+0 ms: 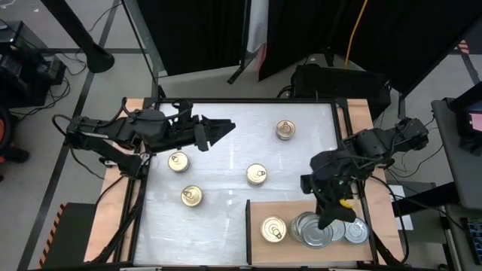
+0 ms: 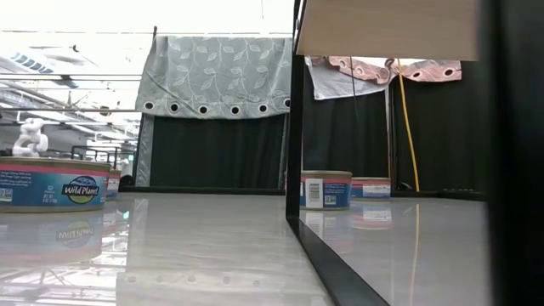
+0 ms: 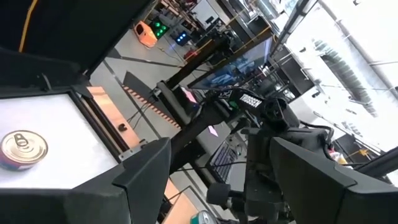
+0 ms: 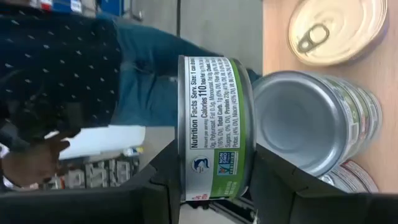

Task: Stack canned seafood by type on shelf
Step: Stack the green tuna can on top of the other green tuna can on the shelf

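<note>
Several tins (image 1: pixel 316 229) on the shelf (image 1: pixel 258 213), right tool (image 4: pixel 211 180) clenched on a green-labelled tin (image 4: pixel 214 127), left tool (image 1: pixel 226 128) released

a patterned grey-green curtain (image 2: pixel 217 72) with a row of round eyelets hangs at twelve o'clock in the low view, black drapes (image 2: pixel 212 157) below it. a yellow cable (image 1: pixel 354 30) runs down at one o'clock in the high view. a black box (image 1: pixel 331 79) sits on the floor just beyond the table's far edge. in the right wrist view a person in a dark dotted top (image 4: pixel 56 56) and blue jeans (image 4: pixel 146 68) holds a white sheet (image 4: pixel 102 140).
</note>
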Tool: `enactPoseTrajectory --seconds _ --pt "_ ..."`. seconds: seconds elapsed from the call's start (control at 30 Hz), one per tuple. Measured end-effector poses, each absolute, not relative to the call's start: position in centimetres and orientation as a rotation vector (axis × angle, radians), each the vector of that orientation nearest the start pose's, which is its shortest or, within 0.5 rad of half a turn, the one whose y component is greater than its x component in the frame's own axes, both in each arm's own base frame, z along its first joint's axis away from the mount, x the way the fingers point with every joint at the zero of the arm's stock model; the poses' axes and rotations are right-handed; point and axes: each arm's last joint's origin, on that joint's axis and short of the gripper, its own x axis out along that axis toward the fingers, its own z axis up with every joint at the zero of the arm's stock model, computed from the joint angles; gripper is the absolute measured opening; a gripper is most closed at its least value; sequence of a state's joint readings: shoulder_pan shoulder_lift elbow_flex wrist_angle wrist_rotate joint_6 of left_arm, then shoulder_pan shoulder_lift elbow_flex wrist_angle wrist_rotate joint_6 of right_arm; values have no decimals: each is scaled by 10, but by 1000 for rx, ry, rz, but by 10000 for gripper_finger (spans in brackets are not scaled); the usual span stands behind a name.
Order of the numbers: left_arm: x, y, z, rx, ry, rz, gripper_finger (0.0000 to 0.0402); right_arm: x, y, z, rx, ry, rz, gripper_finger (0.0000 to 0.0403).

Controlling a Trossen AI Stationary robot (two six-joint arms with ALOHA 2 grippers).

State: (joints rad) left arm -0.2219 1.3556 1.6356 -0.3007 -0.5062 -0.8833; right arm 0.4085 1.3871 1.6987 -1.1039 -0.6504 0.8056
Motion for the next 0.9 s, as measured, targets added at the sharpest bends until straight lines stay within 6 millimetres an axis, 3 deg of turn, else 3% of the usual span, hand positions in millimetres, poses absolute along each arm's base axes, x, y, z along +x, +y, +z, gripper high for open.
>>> enactPoseTrajectory --seconds 0.3,0.9 --pt "272 -47 485 -870 -106 275 274 232 119 422 751 1213 620 137" --pt "272 -47 485 -871 -106 274 274 229 116 417 721 1252 537 259"
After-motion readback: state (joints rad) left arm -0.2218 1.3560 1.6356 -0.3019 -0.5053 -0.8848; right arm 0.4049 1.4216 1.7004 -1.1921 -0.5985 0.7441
